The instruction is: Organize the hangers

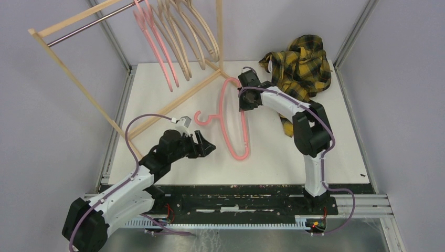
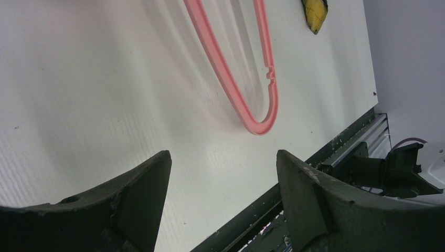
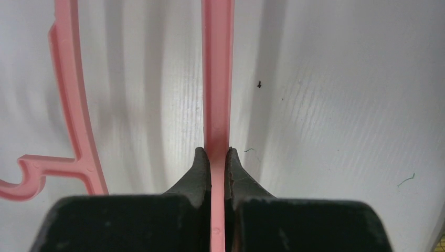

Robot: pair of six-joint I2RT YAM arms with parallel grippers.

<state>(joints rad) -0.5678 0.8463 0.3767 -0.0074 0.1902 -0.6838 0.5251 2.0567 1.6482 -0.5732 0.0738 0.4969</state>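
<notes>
A pink hanger (image 1: 231, 121) lies over the middle of the white table, its hook (image 1: 203, 117) pointing left. My right gripper (image 1: 243, 103) is shut on its right-hand bar near the top; the wrist view shows the pink bar (image 3: 217, 79) pinched between the fingertips. My left gripper (image 1: 209, 146) is open and empty, just left of the hanger's lower end (image 2: 260, 125). Several beige hangers (image 1: 195, 37) and pink hangers (image 1: 157, 47) hang on the rail at the back.
A wooden rack with a metal rail (image 1: 78, 29) leans over the back left, its foot bar (image 1: 173, 105) running across the table. A yellow plaid shirt (image 1: 300, 68) lies at the back right; a bit of it shows in the left wrist view (image 2: 314, 13). The table's near edge (image 1: 236, 185) meets black rails.
</notes>
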